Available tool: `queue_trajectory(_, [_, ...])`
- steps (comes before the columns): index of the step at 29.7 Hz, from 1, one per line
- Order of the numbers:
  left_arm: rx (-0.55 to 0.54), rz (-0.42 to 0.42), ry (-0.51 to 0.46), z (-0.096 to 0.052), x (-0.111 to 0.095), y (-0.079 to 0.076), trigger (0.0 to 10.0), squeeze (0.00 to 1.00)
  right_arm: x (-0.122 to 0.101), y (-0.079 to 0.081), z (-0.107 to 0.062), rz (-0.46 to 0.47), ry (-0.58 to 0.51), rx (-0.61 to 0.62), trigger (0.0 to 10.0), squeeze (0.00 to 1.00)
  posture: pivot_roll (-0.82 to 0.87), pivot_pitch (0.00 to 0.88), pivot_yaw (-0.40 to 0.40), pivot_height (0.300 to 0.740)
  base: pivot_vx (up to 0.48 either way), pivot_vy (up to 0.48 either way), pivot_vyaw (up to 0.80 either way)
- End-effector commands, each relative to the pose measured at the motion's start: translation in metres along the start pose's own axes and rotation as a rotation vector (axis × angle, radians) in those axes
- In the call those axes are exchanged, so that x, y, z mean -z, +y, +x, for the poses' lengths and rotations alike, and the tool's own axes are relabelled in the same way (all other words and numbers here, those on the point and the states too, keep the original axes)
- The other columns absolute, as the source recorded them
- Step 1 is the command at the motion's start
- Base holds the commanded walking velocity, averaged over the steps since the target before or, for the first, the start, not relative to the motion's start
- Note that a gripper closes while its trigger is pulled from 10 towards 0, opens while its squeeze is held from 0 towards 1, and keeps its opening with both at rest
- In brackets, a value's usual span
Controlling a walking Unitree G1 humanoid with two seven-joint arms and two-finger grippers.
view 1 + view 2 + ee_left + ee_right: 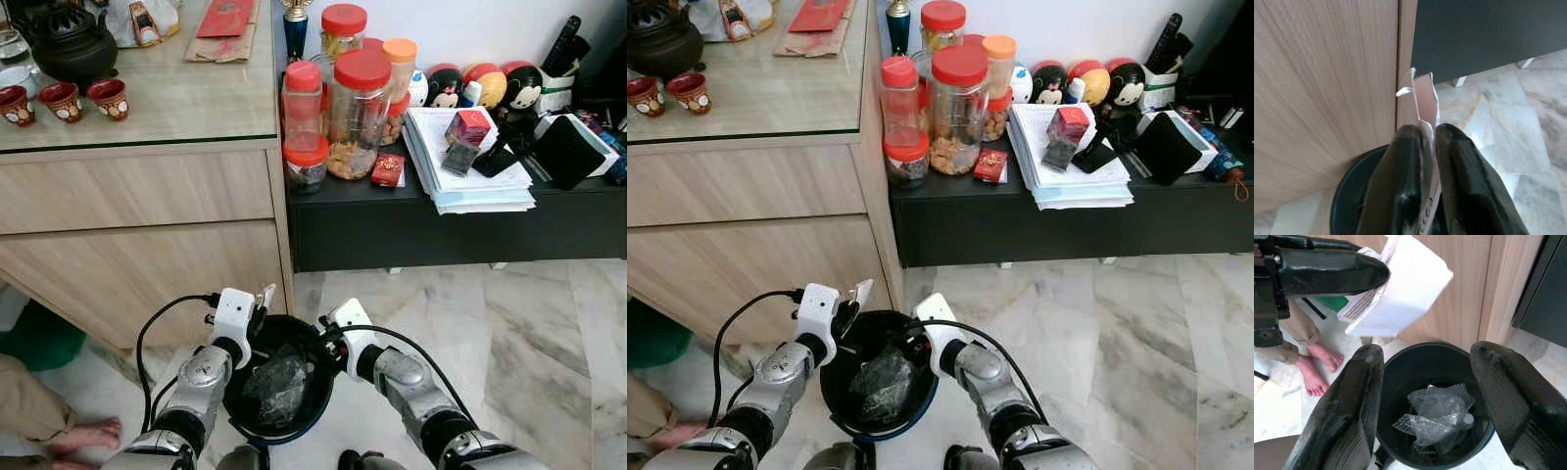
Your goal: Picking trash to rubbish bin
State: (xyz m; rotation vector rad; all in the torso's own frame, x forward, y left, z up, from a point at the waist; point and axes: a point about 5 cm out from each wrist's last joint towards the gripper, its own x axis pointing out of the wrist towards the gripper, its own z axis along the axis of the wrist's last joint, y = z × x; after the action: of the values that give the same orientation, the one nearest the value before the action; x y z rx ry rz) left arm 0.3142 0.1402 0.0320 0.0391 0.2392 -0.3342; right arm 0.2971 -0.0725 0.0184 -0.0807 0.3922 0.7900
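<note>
A: How far along is it?
B: Plastic wrap (1436, 412) is lying in the bin (323, 397). The left gripper (1422, 147) is pinching a card scrap (1400, 289) above the rim; release is pending.
A: And the right gripper (1425, 382)?
B: It is gaping, holding nothing.

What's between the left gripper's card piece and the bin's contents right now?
Nothing but air: in the right wrist view, the white card scrap in the left gripper hangs over the bin, above crumpled plastic.
</note>
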Motion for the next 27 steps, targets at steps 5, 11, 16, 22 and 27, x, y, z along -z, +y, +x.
queue_trajectory(5, [0.012,-0.009,0.018,-0.001,0.002,0.001,10.0,1.00,0.001,0.005,0.001,-0.038,0.001,-0.031,10.0,0.00,0.13,0.228,-0.004,0.740,0.000,0.000,0.00])
queue_trajectory(11, [-0.006,0.028,0.049,-0.004,0.007,0.005,10.0,0.00,0.001,0.009,0.002,-0.016,-0.018,-0.040,10.0,0.00,0.13,0.231,-0.002,0.740,0.000,0.000,0.00])
queue_trajectory(16, [-0.092,0.069,0.119,-0.016,0.023,0.019,10.0,0.00,0.011,0.007,-0.002,0.008,0.005,0.021,10.0,0.00,0.14,0.228,0.001,0.740,0.000,0.000,0.00])
queue_trajectory(22, [-0.250,0.099,0.226,-0.040,0.048,0.042,10.0,0.00,0.029,0.002,-0.011,0.097,0.040,0.129,10.0,0.00,0.13,0.224,0.003,0.740,0.000,0.000,0.00])
queue_trajectory(27, [-0.414,0.106,0.329,-0.077,0.078,0.065,10.0,0.00,0.064,-0.011,-0.034,0.170,0.148,0.356,10.0,0.00,0.13,0.217,0.006,0.740,0.000,0.000,0.00])
